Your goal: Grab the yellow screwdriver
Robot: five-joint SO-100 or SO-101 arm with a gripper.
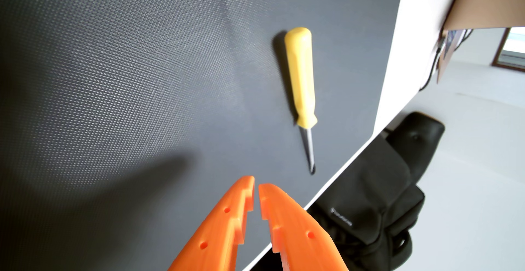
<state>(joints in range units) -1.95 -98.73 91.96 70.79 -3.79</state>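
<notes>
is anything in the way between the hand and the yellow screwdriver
Nothing visible. In the wrist view only bare dark mat lies between the hand, its tips nearly together, and the screwdriver, which lies flat with its metal tip pointing back toward the hand.

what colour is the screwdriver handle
Yellow: the screwdriver has a plain yellow handle, seen best in the wrist view.
</notes>
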